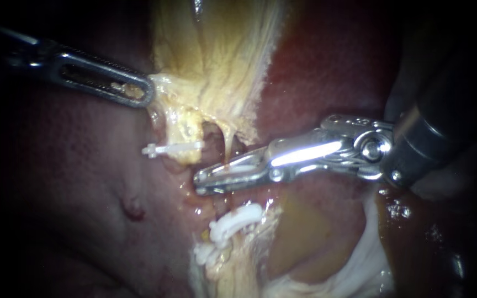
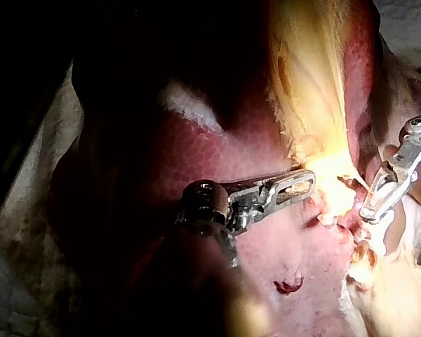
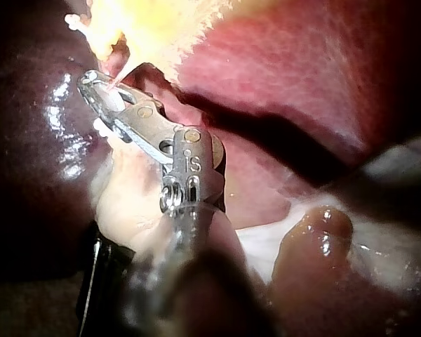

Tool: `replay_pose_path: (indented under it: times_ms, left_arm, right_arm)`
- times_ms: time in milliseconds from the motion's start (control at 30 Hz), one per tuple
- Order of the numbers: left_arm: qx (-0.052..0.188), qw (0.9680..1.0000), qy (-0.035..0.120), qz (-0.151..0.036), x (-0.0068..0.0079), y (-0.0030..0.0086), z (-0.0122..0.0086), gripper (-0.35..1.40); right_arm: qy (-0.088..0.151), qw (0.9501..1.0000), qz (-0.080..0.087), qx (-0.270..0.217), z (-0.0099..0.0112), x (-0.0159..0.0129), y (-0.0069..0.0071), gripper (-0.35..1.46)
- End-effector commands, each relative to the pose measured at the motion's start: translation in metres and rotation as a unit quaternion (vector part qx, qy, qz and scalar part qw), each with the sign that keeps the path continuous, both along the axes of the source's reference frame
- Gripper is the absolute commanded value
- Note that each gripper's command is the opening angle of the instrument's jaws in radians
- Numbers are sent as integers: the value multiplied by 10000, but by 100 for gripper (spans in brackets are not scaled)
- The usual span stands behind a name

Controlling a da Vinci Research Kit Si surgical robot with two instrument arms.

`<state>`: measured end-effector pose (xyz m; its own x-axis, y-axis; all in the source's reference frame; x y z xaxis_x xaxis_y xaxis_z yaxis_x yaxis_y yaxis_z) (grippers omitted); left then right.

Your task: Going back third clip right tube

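Note:
My right instrument point(image 1: 208, 181) reaches in from the right, its jaws closed down on a white clip point(image 1: 237, 164). A thin pale tube point(image 1: 229, 144) runs down from the gallbladder point(image 1: 216, 60) into those jaws. In the right wrist view the same jaws point(image 3: 97, 86) show white between them, under the yellow tissue. My left instrument point(image 1: 142, 94) comes from the upper left with its jaws shut on the gallbladder's lower edge; the left wrist view shows that grip point(image 2: 305, 184). A second white clip point(image 1: 169, 148) sits on the yellow stump to the left.
Two more white clips point(image 1: 236, 219) point(image 1: 202, 253) lie on pale tissue below my right jaws. Dark red liver point(image 1: 73, 182) fills the left, with a small red nick point(image 1: 132, 208). White membrane point(image 1: 360, 265) lies at the lower right.

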<state>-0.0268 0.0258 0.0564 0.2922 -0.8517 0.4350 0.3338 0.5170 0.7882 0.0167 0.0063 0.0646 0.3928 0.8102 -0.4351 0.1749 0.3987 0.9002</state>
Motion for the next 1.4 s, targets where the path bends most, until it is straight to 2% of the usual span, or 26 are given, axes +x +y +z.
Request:
replay_pose_path:
  times_ms: [33,300,400,467,500,633,700,800,933,1033,1233,1400]
  left_arm:
    - [-1,10000,-1,3,0,0,0,-35]
    - [-1,10000,0,2,0,0,0,-35]
    - [-1,10000,0,2,0,0,0,-35]
    - [-1,10000,0,3,0,0,0,-35]
    - [-1,10000,-1,3,0,0,1,-35]
    - [-2,10000,0,3,0,0,1,-35]
    - [-2,10000,0,3,0,0,1,-35]
    - [-2,10000,0,3,0,0,0,-35]
    - [-2,10000,0,3,0,0,0,-35]
    - [-2,10000,0,3,0,0,0,-35]
    - [-1,10000,-1,3,0,0,0,-35]
    - [-2,10000,-2,6,1,0,0,-35]
  right_arm:
    - [1,10000,-1,0,0,-1,0,-35]
    - [12,10000,-47,-1,0,-1,-2,-31]
    - [9,10000,-45,-17,1,1,-6,16]
    - [-47,9999,68,-87,2,3,-8,34]
    - [-107,9996,188,-154,3,6,-9,41]
    - [-220,9980,450,-377,7,13,-11,49]
    - [-185,9969,491,-579,9,15,-12,49]
    - [-154,9927,626,-1023,13,17,-13,47]
    - [-328,9786,1024,-1755,18,17,-11,49]
    - [-422,9676,1176,-2193,22,12,-9,50]
    - [-389,9605,1161,-2498,24,1,-7,50]
    - [-314,9593,1083,-2590,18,-11,-9,50]
